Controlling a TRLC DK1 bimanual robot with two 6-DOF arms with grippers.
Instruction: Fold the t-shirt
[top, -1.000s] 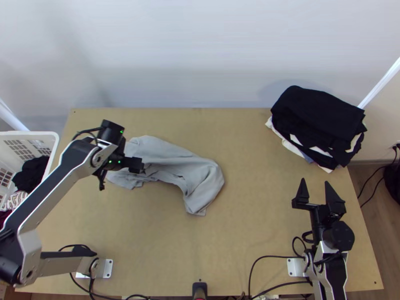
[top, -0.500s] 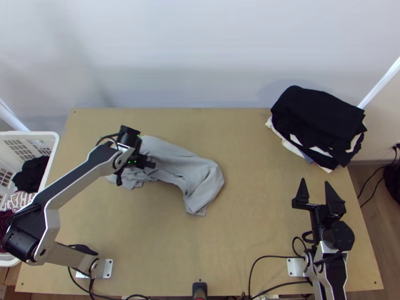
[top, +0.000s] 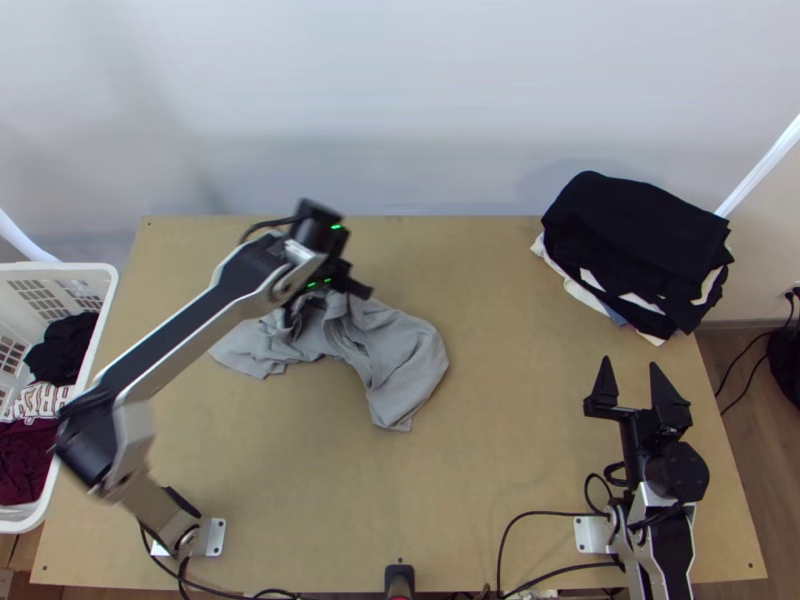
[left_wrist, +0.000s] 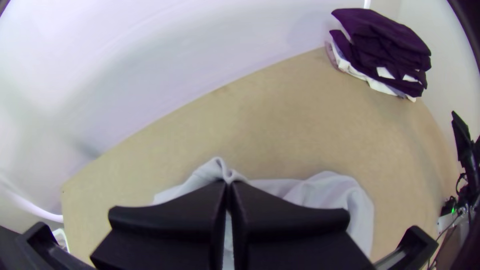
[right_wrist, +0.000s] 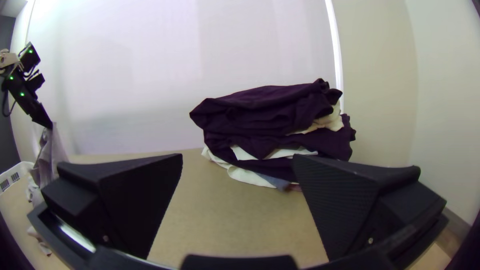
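T-shirt (top: 395, 350), long axis crosswise, tip nearward

The wooden table (top: 500, 460) bears the bunched grey t-shirt (top: 408, 360), partly raised, and a clothes pile (top: 635, 225).

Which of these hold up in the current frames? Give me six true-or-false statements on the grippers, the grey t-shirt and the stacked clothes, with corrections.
1. The left gripper is shut on part of the grey t-shirt. True.
2. The t-shirt lies flat and neatly folded. False: it is bunched, with part lifted off the table.
3. The right gripper stands open. True.
4. The right gripper holds the t-shirt's other end. False: it is empty and away from the cloth.
5. A dark garment tops the stack of clothes. True.
6. The stack sits inside the white laundry basket. False: it sits on the table.
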